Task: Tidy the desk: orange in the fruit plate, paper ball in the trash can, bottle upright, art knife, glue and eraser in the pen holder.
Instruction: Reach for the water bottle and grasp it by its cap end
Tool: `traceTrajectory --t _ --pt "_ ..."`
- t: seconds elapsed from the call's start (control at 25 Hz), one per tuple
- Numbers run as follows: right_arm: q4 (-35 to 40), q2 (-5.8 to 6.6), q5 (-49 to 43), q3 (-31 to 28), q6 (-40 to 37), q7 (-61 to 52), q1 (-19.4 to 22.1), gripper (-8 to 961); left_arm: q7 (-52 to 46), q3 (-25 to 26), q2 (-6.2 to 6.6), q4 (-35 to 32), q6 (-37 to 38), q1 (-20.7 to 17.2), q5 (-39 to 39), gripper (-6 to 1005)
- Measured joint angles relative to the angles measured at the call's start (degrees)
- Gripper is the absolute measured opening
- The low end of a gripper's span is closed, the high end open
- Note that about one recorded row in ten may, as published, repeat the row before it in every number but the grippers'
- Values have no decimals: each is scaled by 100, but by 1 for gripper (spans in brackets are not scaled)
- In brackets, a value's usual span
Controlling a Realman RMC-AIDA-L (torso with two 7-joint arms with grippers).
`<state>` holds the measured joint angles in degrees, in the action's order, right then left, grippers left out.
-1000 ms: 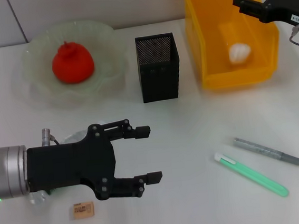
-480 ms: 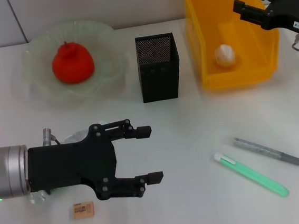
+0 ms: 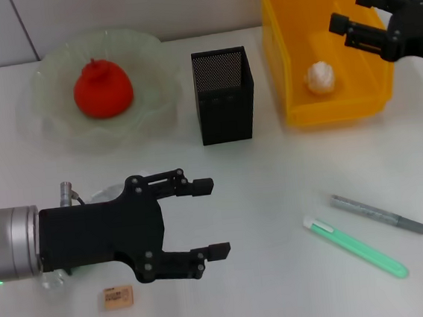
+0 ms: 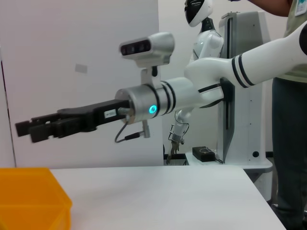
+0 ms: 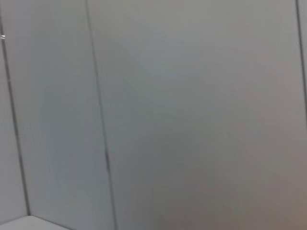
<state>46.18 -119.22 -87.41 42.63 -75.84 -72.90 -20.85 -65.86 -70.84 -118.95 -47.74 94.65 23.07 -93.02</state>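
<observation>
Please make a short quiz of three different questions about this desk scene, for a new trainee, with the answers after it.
1. True or false: the paper ball lies inside the yellow bin.
2. What sits in the fruit plate?
   A. the eraser
   B. the orange
   C. the green pen
3. How many long, thin items lie on the desk in front of the bin?

Key
1. True.
2. B, the orange.
3. Two: the green pen and the grey pen. The black pen holder has no tool showing above its rim. The left hand and the right hand are both open and hold nothing.
</observation>
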Motion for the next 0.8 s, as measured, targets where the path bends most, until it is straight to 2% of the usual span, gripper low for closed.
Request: traceTrajectory --t 0.44,0.8 --pt "346 5 -132 69 -948 7 352 743 -14 -7 0 2 -13 5 4 758" --pt "572 2 -1011 160 -1213 -169 421 743 -15 -38 -5 25 -152 10 63 757"
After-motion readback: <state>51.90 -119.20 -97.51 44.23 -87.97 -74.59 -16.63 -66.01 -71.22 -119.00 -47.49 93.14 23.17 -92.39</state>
